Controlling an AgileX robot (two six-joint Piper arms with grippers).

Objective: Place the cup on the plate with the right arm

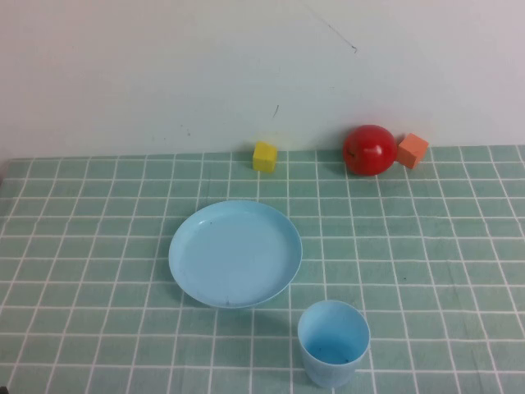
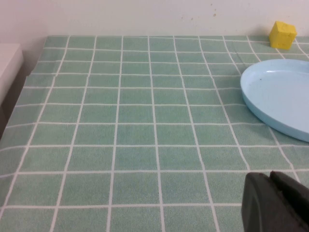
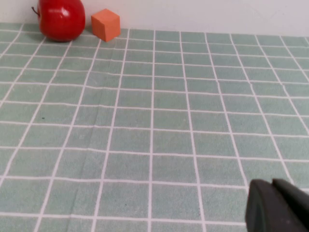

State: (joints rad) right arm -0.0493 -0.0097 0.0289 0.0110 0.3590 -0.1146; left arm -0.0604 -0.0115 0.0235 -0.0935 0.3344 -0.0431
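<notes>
Nearest the robot, upright on the green checked tablecloth (image 1: 426, 246): the cup (image 1: 333, 342), mouth open upward, just right of centre at the table's front edge. Just beyond and to its left, close but apart: the plate (image 1: 235, 253), flat on the cloth and bare. Farther back, along the white wall (image 1: 205, 66): a yellow cube (image 1: 264, 156) behind the plate, then to the right a red apple (image 1: 369, 149) with an orange cube (image 1: 413, 150) touching or nearly touching its right side. Left gripper (image 2: 276, 203) and right gripper (image 3: 277, 205): only dark tips in their own wrist views, low over bare cloth, out of the high view; both closed and empty.
</notes>
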